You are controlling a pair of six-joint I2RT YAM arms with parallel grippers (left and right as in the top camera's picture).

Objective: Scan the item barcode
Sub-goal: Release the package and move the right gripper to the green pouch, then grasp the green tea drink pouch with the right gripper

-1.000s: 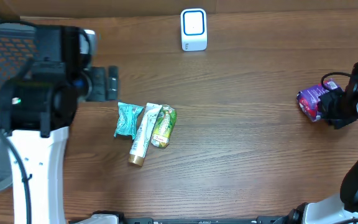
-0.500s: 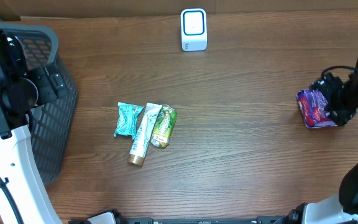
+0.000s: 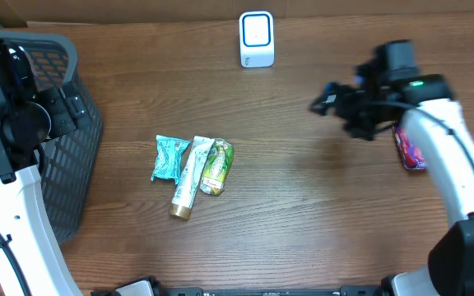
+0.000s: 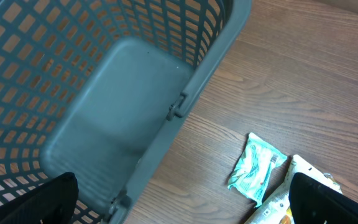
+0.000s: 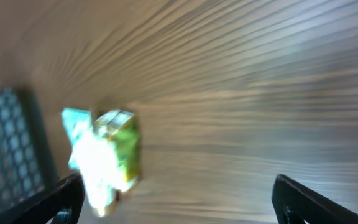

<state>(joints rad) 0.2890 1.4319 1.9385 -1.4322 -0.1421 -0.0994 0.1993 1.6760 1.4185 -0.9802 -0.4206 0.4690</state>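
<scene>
My right fingers (image 5: pixel 297 200) stand wide apart with nothing between them. They hang above bare table (image 3: pixel 303 218), well left of the purple packet (image 3: pixel 407 152), and face the group of goods at centre-left. The wrist view is blurred, so I cannot read finer detail there. My left fingers (image 4: pixel 334 202) are likewise spread wide and empty, poised over the grey mesh basket (image 3: pixel 74 62) at the left edge.

Progress: no item is in hand and none is at the white barcode scanner (image 3: pixel 256 39), which stands alone near the far edge. The purple packet lies flat on the right side, partly under my right forearm. I cannot tell from its position whether it has been scanned. A teal sachet (image 3: pixel 169 158), a white tube (image 3: pixel 186 182) and a green pouch (image 3: pixel 218 167) lie touching side by side, well apart from the scanner. I judge these three still to be picked, presented and put away. The basket floor, as far as visible, holds nothing.

Surface: dark wood-grain table, dry and flat. Of the room, only a tan strip beyond the far edge shows.
</scene>
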